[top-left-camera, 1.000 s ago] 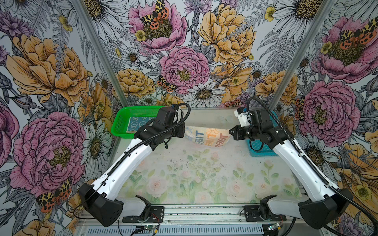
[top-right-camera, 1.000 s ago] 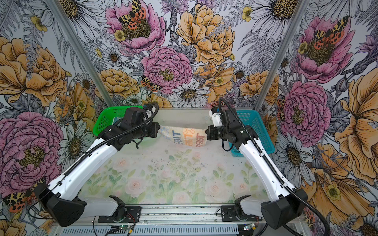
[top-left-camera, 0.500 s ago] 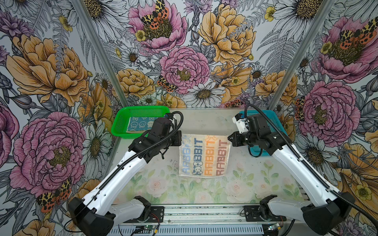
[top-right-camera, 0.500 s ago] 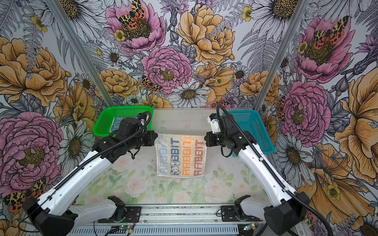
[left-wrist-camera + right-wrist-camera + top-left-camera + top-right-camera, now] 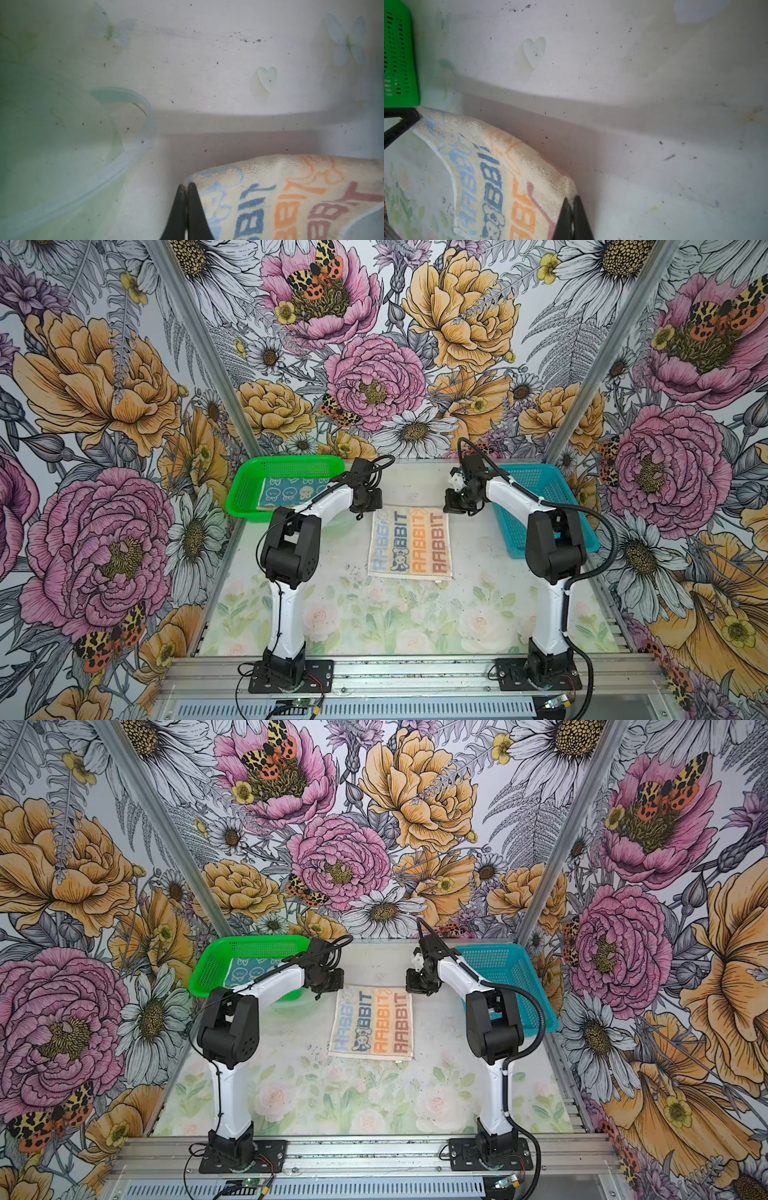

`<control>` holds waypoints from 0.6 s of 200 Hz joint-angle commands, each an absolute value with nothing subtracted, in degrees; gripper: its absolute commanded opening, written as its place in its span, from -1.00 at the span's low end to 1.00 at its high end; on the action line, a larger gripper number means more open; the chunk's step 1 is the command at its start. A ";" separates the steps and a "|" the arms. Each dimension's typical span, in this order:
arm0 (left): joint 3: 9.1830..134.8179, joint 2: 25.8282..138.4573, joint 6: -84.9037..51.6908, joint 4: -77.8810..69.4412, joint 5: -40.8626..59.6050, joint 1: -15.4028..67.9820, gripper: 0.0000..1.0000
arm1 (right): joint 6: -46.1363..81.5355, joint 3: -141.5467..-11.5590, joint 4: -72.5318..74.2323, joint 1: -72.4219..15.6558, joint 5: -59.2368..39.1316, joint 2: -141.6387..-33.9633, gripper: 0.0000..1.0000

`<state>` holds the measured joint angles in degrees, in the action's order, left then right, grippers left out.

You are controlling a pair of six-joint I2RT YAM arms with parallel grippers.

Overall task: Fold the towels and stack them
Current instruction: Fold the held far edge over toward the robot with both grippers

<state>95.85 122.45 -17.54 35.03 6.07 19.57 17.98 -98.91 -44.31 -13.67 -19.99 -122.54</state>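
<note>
Left gripper [image 5: 187,186] pinched shut on far-left corner of striped towel [image 5: 409,543]; right gripper [image 5: 572,199] shut on far-right corner. Towel lay on bench [image 5: 478,597], length running from both grippers toward near edge; fold likely heads there.

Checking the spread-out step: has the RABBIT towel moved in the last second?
Yes. The striped towel was bunched level with the green basket; now it is spread out, its near edge well forward of that basket.
</note>
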 commanded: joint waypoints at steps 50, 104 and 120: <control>106.82 131.91 -11.61 34.87 9.61 16.54 -1.00 | 14.34 -107.71 -44.22 -10.77 -19.87 -131.31 -1.00; 103.45 129.10 -11.85 35.08 10.27 16.51 -1.00 | 12.99 -105.04 -44.15 -11.27 -21.86 -126.66 -1.00; 101.55 126.96 -11.69 35.09 9.78 16.35 -1.00 | 12.35 -103.12 -44.13 -11.85 -21.69 -124.59 -1.00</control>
